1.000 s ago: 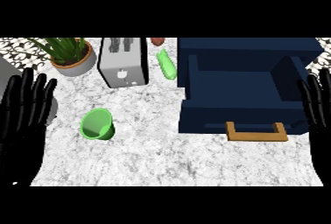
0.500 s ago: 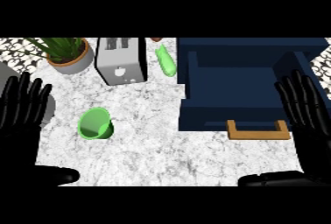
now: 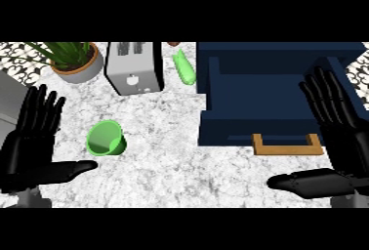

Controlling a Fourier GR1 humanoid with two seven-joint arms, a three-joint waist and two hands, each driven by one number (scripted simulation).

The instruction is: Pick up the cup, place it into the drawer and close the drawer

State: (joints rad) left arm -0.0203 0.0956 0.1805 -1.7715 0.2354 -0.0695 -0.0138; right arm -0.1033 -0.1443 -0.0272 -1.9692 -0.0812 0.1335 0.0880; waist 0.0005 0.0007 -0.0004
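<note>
On counter: green cup [image 3: 106,138] upright, seemingly empty; blue drawer [image 3: 267,93] open; both hands' fingers [image 3: 42,105] spread open.

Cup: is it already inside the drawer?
No, the cup stands upright on the counter, left of the open drawer.

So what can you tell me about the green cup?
The cup is bright green and plain, smooth like plastic, with no handle showing. It stands upright on the white marbled counter, its round open mouth facing up toward the view, so you can see inside; nothing shows in it. It sits left of the dark blue open drawer and below the toaster. The left hand is open beside it, not touching it.
</note>
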